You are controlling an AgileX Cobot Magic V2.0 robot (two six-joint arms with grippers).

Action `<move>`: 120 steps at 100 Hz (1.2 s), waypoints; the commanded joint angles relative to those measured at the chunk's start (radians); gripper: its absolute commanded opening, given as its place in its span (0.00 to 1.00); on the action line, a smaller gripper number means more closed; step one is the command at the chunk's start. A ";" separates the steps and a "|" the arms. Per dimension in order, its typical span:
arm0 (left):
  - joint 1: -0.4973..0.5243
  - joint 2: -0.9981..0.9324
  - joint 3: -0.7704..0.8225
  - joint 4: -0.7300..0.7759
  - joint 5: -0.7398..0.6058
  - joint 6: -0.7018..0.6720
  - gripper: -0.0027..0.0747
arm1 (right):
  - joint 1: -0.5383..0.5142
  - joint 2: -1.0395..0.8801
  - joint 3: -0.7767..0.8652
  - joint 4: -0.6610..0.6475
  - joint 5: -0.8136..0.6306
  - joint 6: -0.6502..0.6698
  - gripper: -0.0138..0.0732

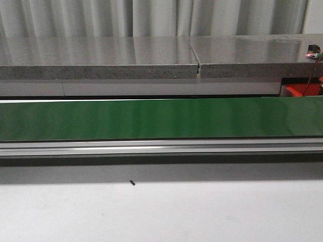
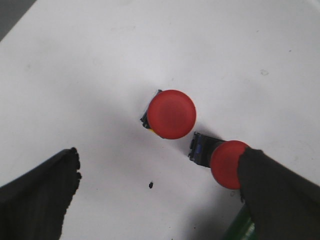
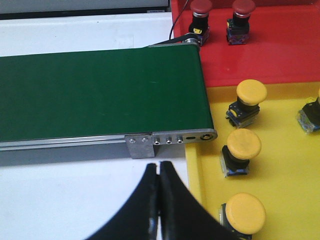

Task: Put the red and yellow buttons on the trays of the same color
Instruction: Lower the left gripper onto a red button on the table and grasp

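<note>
In the left wrist view, two red buttons lie on the white table. One red button (image 2: 171,114) stands cap up. The other (image 2: 225,162) lies on its side, partly hidden behind one finger (image 2: 272,195). My left gripper (image 2: 159,170) is open above the table with nothing between its fingers. My right gripper (image 3: 159,170) is shut and empty, just short of the conveyor's end. Past it, the red tray (image 3: 280,55) holds two red buttons (image 3: 201,17), and the yellow tray (image 3: 285,117) holds several yellow buttons (image 3: 243,145). Neither gripper shows in the front view.
A green conveyor belt (image 1: 151,118) runs across the table with a metal rail along its front. Its end roller (image 3: 192,135) meets the two trays. Behind it is a grey shelf (image 1: 126,58) with a small circuit board (image 1: 314,52). A corner of the red tray (image 1: 303,89) shows at the right.
</note>
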 commanded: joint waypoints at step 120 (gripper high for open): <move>-0.003 0.123 -0.044 -0.076 -0.174 -0.002 0.59 | -0.002 0.001 -0.025 -0.005 -0.063 0.000 0.08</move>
